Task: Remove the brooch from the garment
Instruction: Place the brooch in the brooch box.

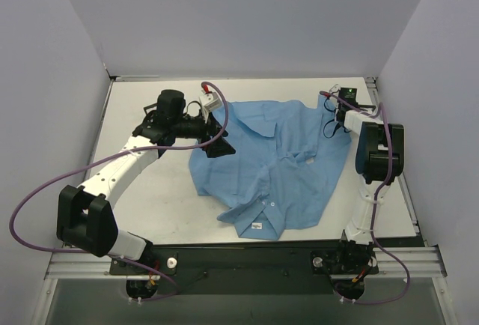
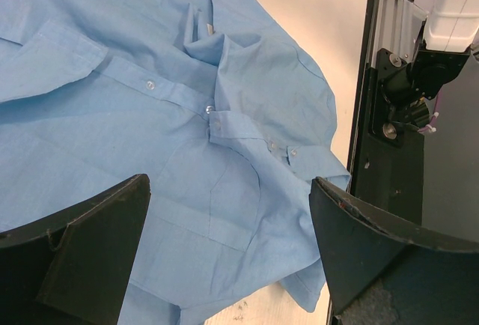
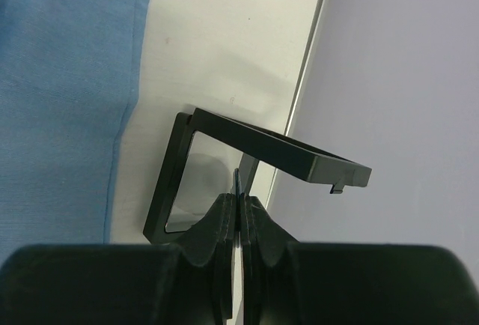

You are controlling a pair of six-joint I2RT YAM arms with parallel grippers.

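Left arm (image 1: 112, 175) is reaching out from the near rail and angling right. The left claw (image 2: 228, 254) is hanging wide open over the left side of the shirt (image 1: 284, 168), gripping nothing. Right arm (image 1: 378, 153) is standing tall and stretching toward the far right corner. The right claw (image 3: 239, 209) is pointing down with its fingers squeezed tight together.

Everything's sitting on a plain white table (image 1: 150, 190) boxed in by pale greyish walls (image 1: 247, 18). The shirt is lying crumpled mid-table, neck label toward the near edge, buttons showing.

As for the brooch (image 3: 238, 183), I'm only seeing a thin dark sliver, edge-on, pinched between the right claw's tips, so that's it as far as I can tell. It's hovering over a black frame (image 3: 262, 145) by the table's right edge, with the shirt's edge lying just beside that frame.
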